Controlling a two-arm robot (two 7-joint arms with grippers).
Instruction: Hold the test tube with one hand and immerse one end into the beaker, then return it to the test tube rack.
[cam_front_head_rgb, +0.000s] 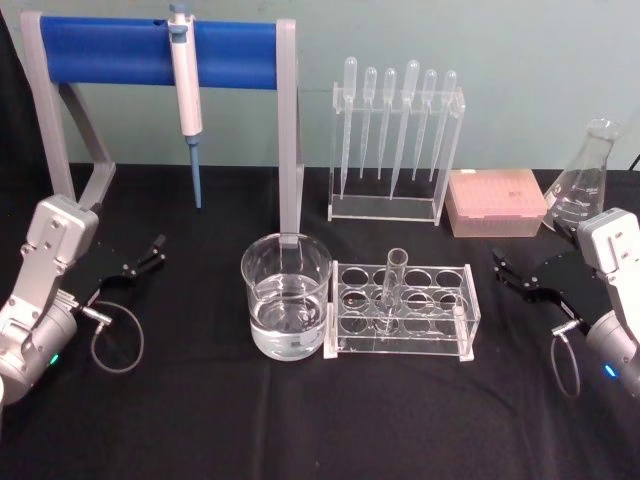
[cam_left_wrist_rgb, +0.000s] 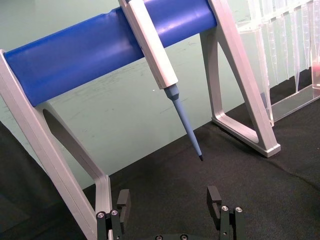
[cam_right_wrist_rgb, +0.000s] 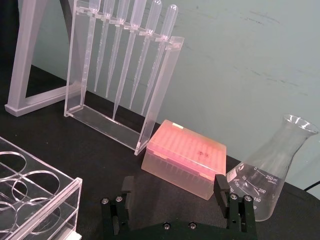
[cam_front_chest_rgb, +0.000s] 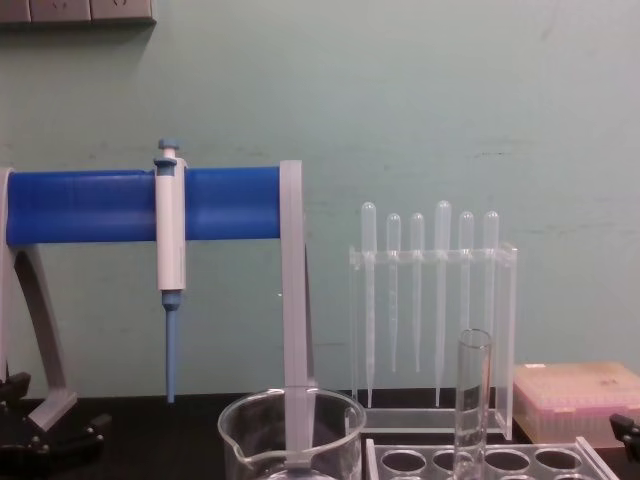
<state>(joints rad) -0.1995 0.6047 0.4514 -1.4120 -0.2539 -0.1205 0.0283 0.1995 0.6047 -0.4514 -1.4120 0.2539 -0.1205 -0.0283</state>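
Currently, long clear glass test tube (cam_front_head_rgb: 393, 285) upright in clear rack (cam_front_head_rgb: 466, 318) beside wide glass beaker (cam_front_head_rgb: 262, 300), awaiting pickup; black left gripper (cam_front_head_rgb: 143, 255), right gripper (cam_front_head_rgb: 505, 268) flank, fingers apart.

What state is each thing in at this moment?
test tube, upright in the test tube rack, ungrasped.
beaker, upright, partly filled with clear liquid.
left hand, open, empty.
right hand, open, empty.
pipettor, hanging on the blue stand.
pipettes, hanging tips down.
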